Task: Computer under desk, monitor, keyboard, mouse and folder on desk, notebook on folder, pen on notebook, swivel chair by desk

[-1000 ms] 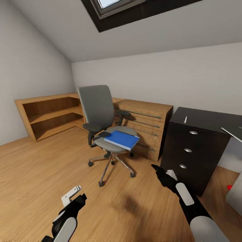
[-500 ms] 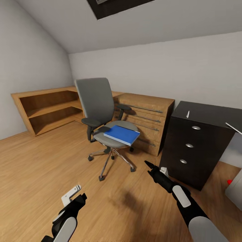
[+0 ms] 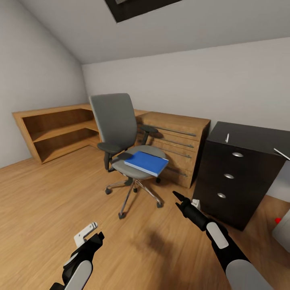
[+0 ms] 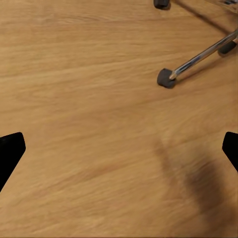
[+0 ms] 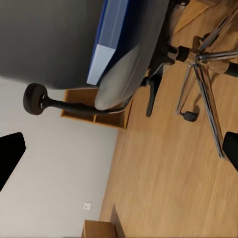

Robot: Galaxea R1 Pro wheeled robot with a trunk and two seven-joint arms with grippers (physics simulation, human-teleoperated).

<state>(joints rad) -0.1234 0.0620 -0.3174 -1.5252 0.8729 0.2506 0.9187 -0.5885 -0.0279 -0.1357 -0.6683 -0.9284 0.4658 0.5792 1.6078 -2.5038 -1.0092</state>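
Both arms are built of black segments with light grey, rounded shell panels on the forearms. The left gripper point(image 3: 89, 235) is black with what looks like a flat white bracket beside its fingers. The right gripper point(image 3: 177, 196) is slim and black, tapering to a point, with a small white block just behind it. In both wrist views the fingertips point(image 4: 11, 151) show as plain black wedges.

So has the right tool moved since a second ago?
Yes. The right tool has shifted left, away from the black drawer unit and toward the swivel chair, judged in the head view.
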